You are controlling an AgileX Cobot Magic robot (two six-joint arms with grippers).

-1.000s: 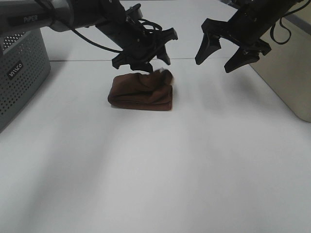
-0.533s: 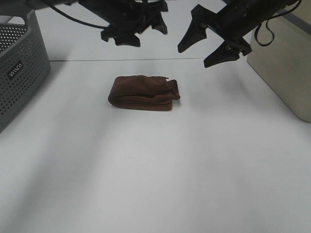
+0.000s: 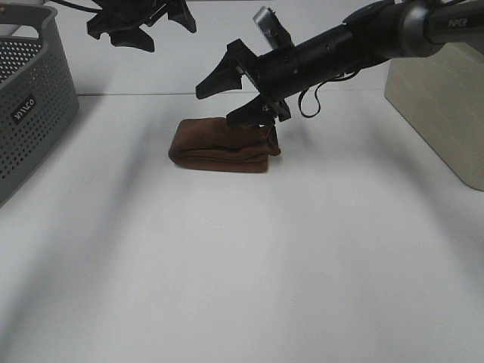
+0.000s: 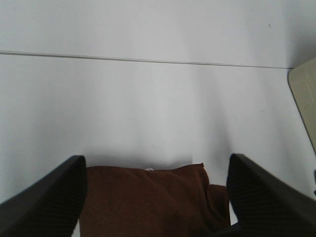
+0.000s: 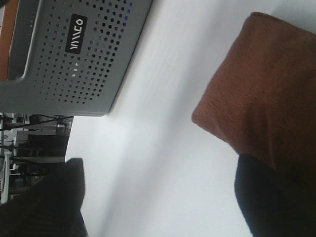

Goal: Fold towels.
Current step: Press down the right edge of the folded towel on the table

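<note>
The dark reddish-brown towel (image 3: 219,144) lies folded into a small thick bundle on the white table, a little left of the middle. My right gripper (image 3: 231,97) reaches across the middle and is open and empty. Its lower finger (image 3: 251,113) is at the towel's right end; I cannot tell if it touches. In the right wrist view the towel (image 5: 266,94) fills one side, beside one dark finger (image 5: 276,202). My left gripper (image 3: 144,24) is open and empty, raised at the back left. The left wrist view shows the towel (image 4: 148,197) between its spread fingers (image 4: 44,202).
A grey perforated basket (image 3: 30,98) stands at the left edge and also shows in the right wrist view (image 5: 74,49). A beige box (image 3: 439,106) stands at the right. A thin seam (image 3: 136,94) runs across the table behind the towel.
My left gripper let go of the towel, rose and drew back to the back left. My right gripper swung left across the middle and came down to the towel's right end.
</note>
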